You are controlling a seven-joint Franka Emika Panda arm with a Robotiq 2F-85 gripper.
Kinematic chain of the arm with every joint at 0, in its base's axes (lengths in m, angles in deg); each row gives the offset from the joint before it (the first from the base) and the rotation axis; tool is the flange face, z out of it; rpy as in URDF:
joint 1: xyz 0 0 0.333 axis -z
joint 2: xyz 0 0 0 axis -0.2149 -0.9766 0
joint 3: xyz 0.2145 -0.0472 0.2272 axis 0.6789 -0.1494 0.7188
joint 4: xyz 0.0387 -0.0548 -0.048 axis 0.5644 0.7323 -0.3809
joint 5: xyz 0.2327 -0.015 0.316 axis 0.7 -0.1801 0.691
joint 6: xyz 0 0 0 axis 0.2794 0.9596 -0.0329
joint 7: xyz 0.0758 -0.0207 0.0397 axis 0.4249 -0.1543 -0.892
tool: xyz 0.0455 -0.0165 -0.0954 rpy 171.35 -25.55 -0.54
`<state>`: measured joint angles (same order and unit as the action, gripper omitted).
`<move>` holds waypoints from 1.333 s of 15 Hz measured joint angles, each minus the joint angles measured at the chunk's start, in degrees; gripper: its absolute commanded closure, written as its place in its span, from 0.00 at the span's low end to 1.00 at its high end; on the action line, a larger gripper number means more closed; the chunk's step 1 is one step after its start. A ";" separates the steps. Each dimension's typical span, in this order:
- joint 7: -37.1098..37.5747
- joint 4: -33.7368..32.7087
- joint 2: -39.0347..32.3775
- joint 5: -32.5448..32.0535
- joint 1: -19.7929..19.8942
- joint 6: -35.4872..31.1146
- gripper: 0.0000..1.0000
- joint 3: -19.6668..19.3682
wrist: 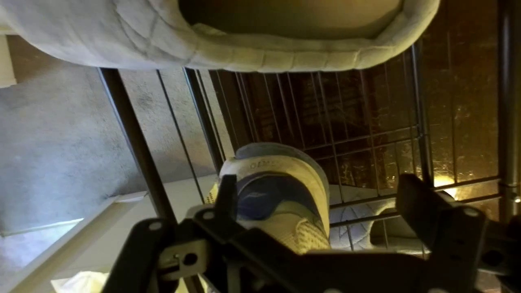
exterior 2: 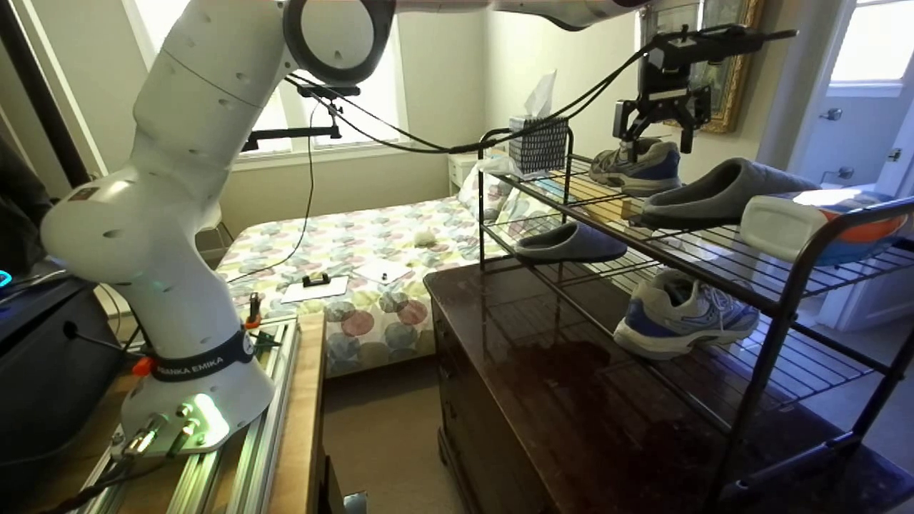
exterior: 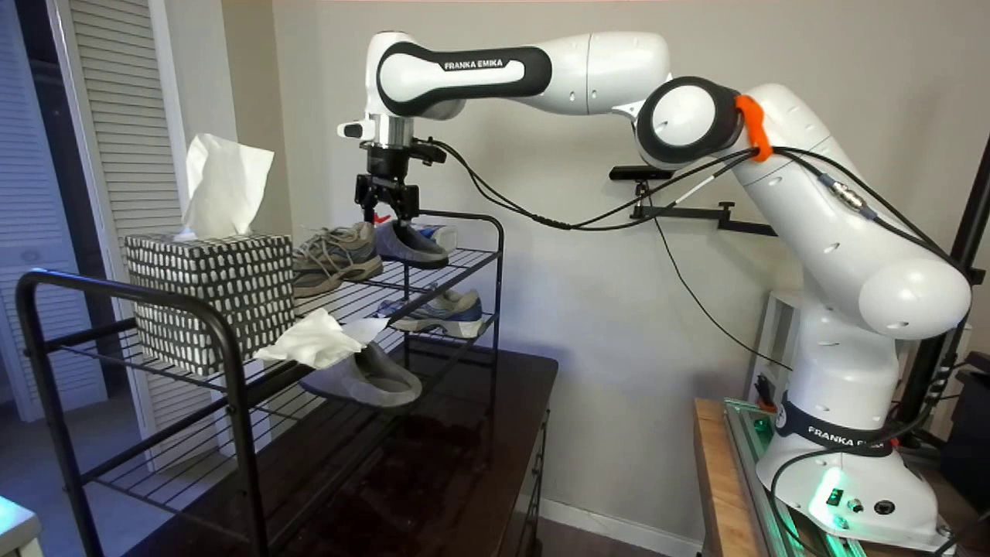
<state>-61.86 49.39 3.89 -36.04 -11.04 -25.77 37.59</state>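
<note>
My gripper (exterior: 387, 219) points down over the upper shelf of a black wire rack, jaws wide apart and gripping nothing. Closest below is a grey and blue sneaker (wrist: 281, 199), its heel showing between the fingers in the wrist view, nearer the left finger (wrist: 226, 195). Whether a finger touches it, I cannot tell. Beside that sneaker (exterior 2: 635, 168) on the same shelf sits a grey slipper (exterior 2: 721, 200), which fills the top of the wrist view. A second slipper (exterior: 371, 379) and a second sneaker (exterior 2: 685, 321) rest on the lower shelf.
A patterned tissue box (exterior: 209, 298) stands at one end of the upper shelf, a wipes pack (exterior 2: 814, 221) at the other. Crumpled tissue (exterior: 321, 338) hangs by the shelf edge. The rack's bent end rail (exterior: 131, 286) rises above the shelf. Underneath is a dark dresser (exterior 2: 535, 371).
</note>
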 measured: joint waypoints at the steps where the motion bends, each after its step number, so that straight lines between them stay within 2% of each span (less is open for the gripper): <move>1: -0.24 -2.17 -1.57 0.27 -0.01 2.21 0.00 0.30; 5: -0.77 -10.37 -6.58 0.85 -0.03 6.83 0.00 0.45; 9: -0.31 -15.42 -9.88 1.29 -0.20 7.34 0.00 0.49; 16: 3.98 -18.71 -12.57 -0.10 -2.50 3.79 0.00 -1.15; 20: 12.50 -19.27 -13.48 -4.49 -5.79 3.82 0.00 -5.62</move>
<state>-49.36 30.12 -9.59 -40.53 -16.84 -21.95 31.97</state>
